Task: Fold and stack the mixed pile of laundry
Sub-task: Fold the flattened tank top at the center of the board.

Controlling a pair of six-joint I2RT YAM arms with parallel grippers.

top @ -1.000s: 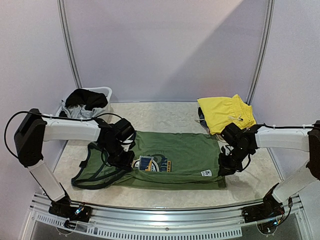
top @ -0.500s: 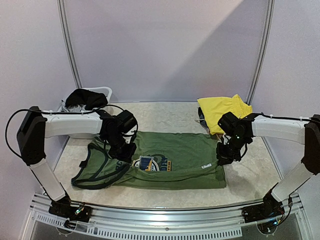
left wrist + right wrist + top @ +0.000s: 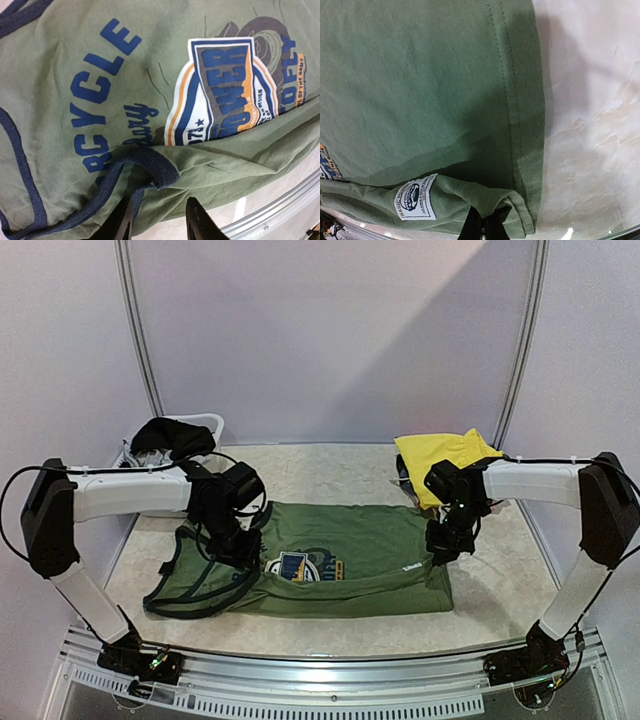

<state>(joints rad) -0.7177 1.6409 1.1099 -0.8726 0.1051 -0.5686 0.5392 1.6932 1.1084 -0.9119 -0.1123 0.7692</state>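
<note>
One olive-green T-shirt (image 3: pixel 370 530), pinched in right jaws

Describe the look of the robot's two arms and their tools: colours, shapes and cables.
Both the left arm and the right arm have white tubular links joined by chunky black joint housings. A thin black cable runs along each. The left tool and the right tool each end in two slim black fingers.
</note>
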